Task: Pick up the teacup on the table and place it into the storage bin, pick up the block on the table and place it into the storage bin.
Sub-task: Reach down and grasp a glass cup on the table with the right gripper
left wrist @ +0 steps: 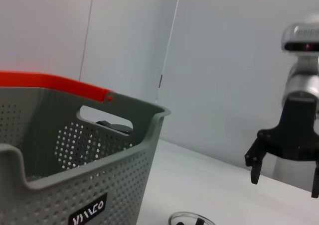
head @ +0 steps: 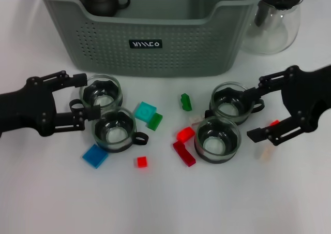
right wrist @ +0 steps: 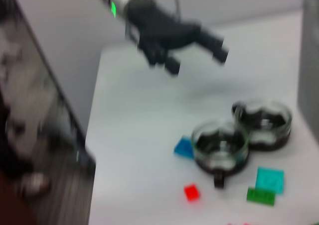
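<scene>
Black and wide open, the left gripper (head: 87, 95) sits at the left side of the table (head: 217, 203). It holds nothing. Its two fingers reach toward two glass cups: the back left cup (head: 102, 92) lies right between the fingertips, and the front left cup (head: 115, 130) touches it, just in front. I think the gripper is lined up this way so it can close on the back cup.

Near these cups lie small blocks: a blue block (head: 95, 156), a tiny red block (head: 141, 162), a teal block (head: 145, 111) and a green block (head: 154, 120). Behind them stands the big grey-green bin (head: 155, 58), with a dark teapot (head: 105, 0) inside it. No cup or block is in the bin yet, so the job looks like it is just starting.

Past the middle are a small green block (head: 185, 102) and two red blocks (head: 184, 143). Next come two more cups, the back right cup (head: 229, 102) and the front right cup (head: 217, 139). The right gripper (head: 252, 114) is open too and holds nothing. One finger points at the back right cup, as if getting ready. A glass jug (head: 276, 19) stands beside the bin.
</scene>
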